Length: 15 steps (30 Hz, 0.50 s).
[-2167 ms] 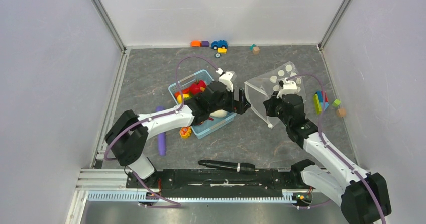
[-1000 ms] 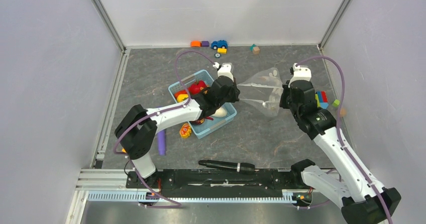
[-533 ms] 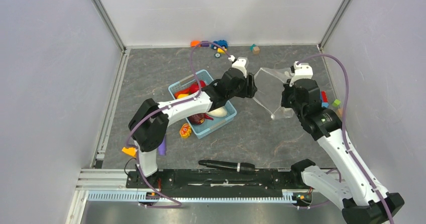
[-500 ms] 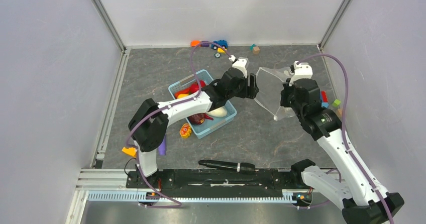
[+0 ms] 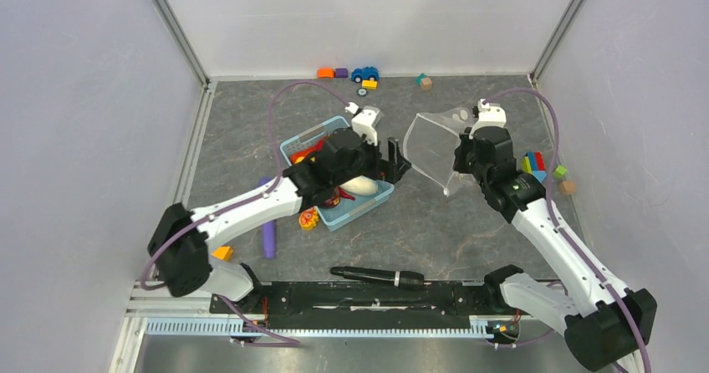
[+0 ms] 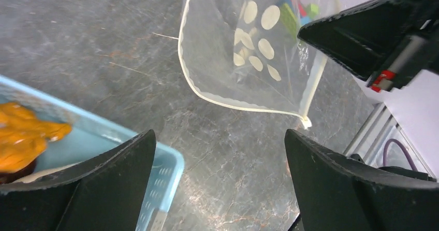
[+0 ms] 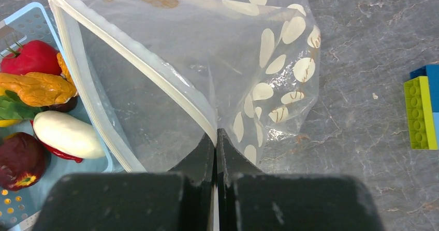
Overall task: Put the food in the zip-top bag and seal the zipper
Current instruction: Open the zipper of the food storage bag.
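Jaws of right gripper (image 7: 216,138) pinch the zip-top bag (image 7: 155,60), seemingly propping its mouth open toward the food (image 7: 66,133) at left. The left gripper (image 6: 220,150) gapes empty.

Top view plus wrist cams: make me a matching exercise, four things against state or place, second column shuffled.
Things
1. bag
2. left gripper
3. white toy vegetable
4. purple stick

State or place
A. lying in the basket
B. open, holding nothing
C. pinched in the right gripper, mouth gaping
D. on the table, outside the basket

Pairs: 1-C, 2-B, 3-A, 4-D
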{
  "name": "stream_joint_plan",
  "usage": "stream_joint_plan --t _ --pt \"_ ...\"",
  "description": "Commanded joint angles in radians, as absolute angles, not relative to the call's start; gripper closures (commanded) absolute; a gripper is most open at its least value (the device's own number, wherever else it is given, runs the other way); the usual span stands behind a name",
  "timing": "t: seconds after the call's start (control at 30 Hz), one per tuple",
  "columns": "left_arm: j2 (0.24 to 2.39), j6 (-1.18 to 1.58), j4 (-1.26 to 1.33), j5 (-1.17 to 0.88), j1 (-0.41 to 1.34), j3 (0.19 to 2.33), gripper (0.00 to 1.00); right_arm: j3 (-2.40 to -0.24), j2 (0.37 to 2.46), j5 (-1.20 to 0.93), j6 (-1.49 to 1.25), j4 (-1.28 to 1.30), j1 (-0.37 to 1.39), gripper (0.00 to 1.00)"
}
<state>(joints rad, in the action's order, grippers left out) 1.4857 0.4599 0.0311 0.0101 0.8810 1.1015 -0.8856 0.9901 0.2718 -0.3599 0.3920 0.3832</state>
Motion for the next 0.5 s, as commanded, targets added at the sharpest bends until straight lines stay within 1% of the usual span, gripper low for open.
stream_joint_plan --t 0.0,0.1,0.17,0.23,0.4,0.47 --pt "1.352 0.424 0.005 0.197 0.877 1.020 0.00 -0.868 1.018 0.276 -0.384 0.329 0.378 1.00" --pt "1.311 0.461 -0.082 0.388 0.875 0.997 0.00 -0.870 1.041 0.267 -0.386 0.332 0.379 1.00" --pt "1.304 0.490 -0.099 0.474 0.861 0.984 0.00 -0.870 1.057 0.259 -0.387 0.332 0.379 1.00" --pt "1.312 0.537 -0.118 0.476 0.820 0.979 0.00 -0.871 1.070 0.253 -0.390 0.332 0.379 1.00" --pt "1.384 0.636 -0.112 0.385 0.689 0.977 0.00 -0.874 1.089 0.238 -0.389 0.328 0.379 1.00" --pt "1.412 0.652 -0.095 0.372 0.656 0.981 0.03 -0.868 1.084 0.233 -0.384 0.320 0.379 1.00"
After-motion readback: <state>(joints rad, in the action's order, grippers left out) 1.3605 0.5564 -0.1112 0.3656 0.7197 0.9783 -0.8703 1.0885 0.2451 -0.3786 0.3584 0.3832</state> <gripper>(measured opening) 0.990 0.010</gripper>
